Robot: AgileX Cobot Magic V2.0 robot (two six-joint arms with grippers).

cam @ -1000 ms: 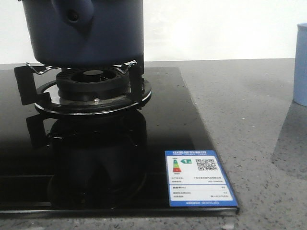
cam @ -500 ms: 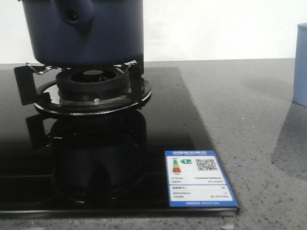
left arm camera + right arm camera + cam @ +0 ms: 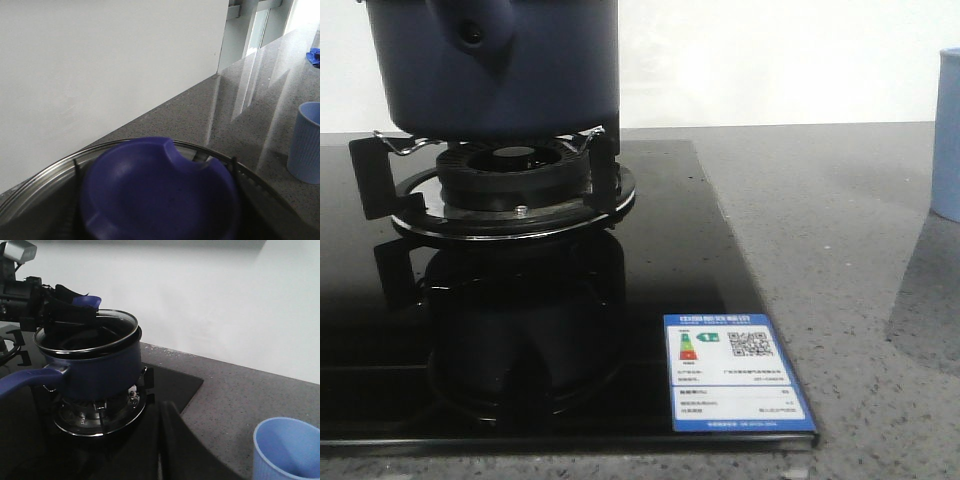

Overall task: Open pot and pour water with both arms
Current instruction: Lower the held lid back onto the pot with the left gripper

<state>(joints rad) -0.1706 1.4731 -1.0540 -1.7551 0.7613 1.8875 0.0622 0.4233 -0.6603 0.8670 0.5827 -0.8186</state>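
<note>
Pot [image 3: 500,70] – on burner [image 3: 510,185] | cup [image 3: 287,450] well apart – open counter [image 3: 840,250] between

Left hand [image 3: 75,307] closed on something (right's state unclear).

The pot [image 3: 500,70] is dark navy blue, w/ a silver rim and a blue lid knob [image 3: 157,192]. The burner [image 3: 515,180] and the cooktop [image 3: 660,260] are glossy black. The sticker [image 3: 735,372] is blue and white, w/ a black QR code and colour bars in green, yellow, red. The counter [image 3: 840,230] is grey, speckled. The cup [image 3: 287,450] is pale blue and smooth. The wall is white.
</note>
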